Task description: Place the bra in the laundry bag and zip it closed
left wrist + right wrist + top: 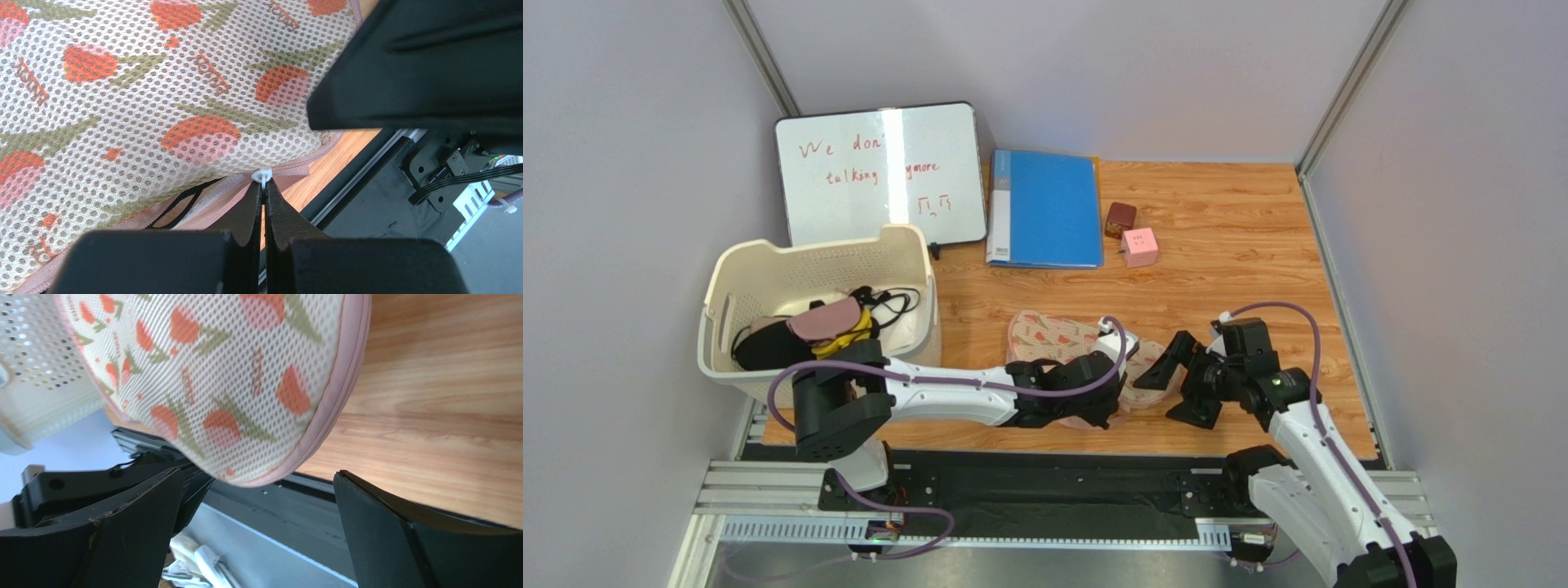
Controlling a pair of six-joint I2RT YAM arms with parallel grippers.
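A wooden tabletop (1247, 245) boxed in by grey walls: far left of the laundry bag (1053, 335), a cream basket (738, 276) holds pink, yellow and black garments, tangled and hard to tell apart. Behind the bag to its left leans a whiteboard (879, 172), its red writing partly lost in glare, and directly behind the bag lies a blue folder (1044, 208). The bag lies flat near the table's front edge. The left gripper (264, 188), covering the bag's near edge from above, is pinched closed on a white zip pull (263, 177). The bra cannot be made out; only a thin black strip (184, 205) shows in an unzipped gap. Behind the bag to its right sit a brown box (1120, 218) and a pink box (1140, 246). Just off the bag's right end, the right gripper (1176, 385) hangs with jaws spread wide, holding nothing.
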